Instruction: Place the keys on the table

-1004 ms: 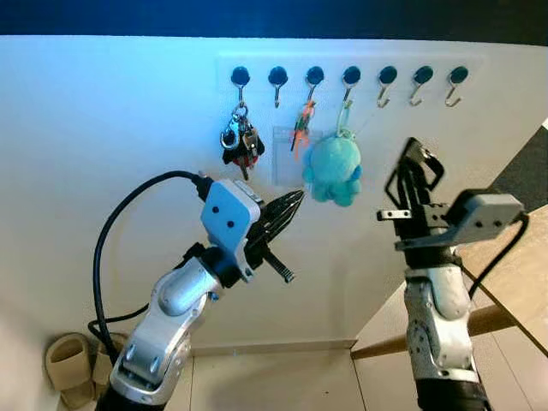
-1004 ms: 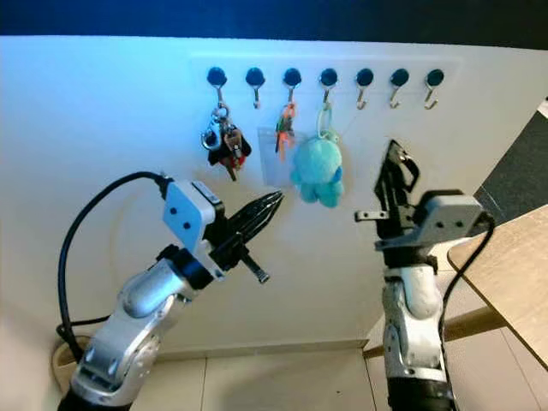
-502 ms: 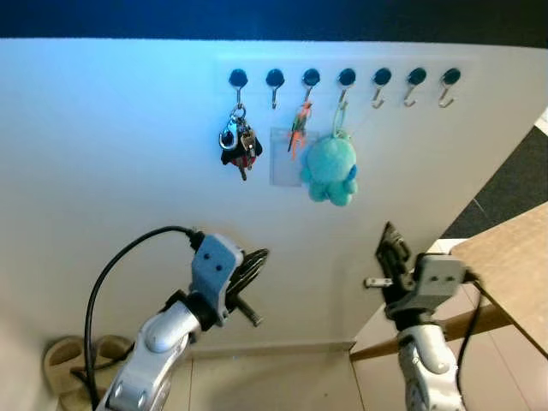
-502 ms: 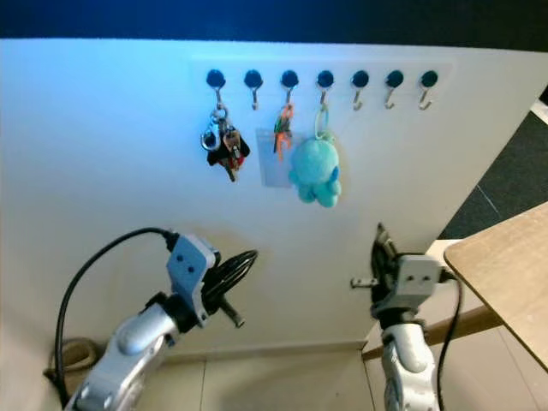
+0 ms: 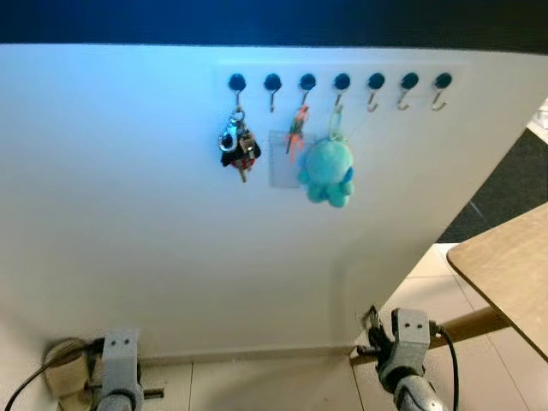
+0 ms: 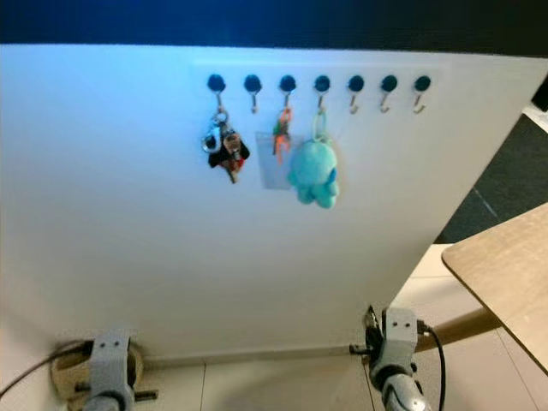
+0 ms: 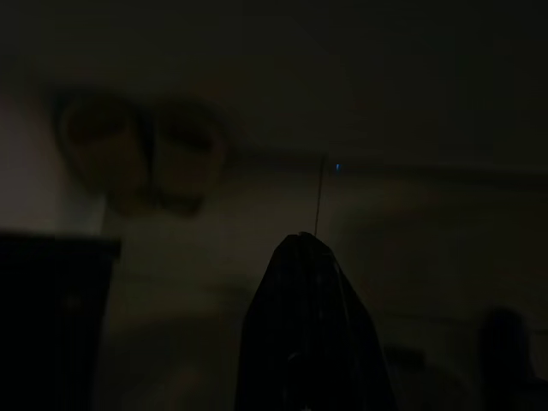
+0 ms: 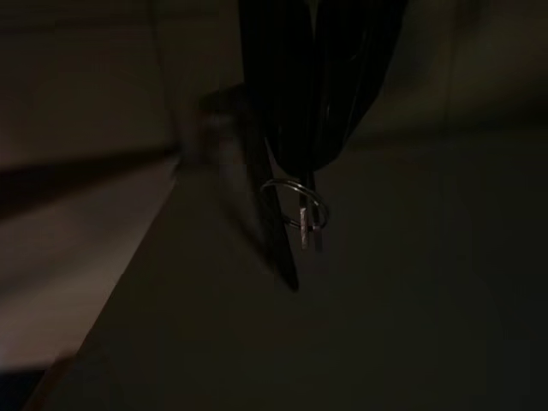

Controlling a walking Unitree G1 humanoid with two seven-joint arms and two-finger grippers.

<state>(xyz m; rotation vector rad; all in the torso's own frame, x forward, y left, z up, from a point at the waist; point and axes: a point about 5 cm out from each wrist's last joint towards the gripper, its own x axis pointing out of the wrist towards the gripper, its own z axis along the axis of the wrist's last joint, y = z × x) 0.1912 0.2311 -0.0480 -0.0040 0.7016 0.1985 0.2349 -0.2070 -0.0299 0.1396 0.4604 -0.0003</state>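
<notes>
Seven hooks are seen in a row on the white wall, and a bunch of keys is hung from the first of them. A clear card and a teal plush octopus are hung further along.

The keys for the task, a ring with a small key on it, are found low down. They are pinched at the very tip of the right gripper, whose jaws are closed tight on the ring. The left gripper is hung idle near the floor, its jaws pressed together on nothing, with a pair of slippers made out dimly ahead of it.

The desk is seen off to the robot's right, well above where the right gripper is held. So the carry is judged to be the step in hand. A lift is needed first, then a swing over the wooden top. The release is best kept low over the surface so the ring is not bounced off the edge.

The grip looks slight, so jerks should be avoided. The desk's rim and its slanted wooden brace are placed right beside the arm's path and must be cleared from outside.
</notes>
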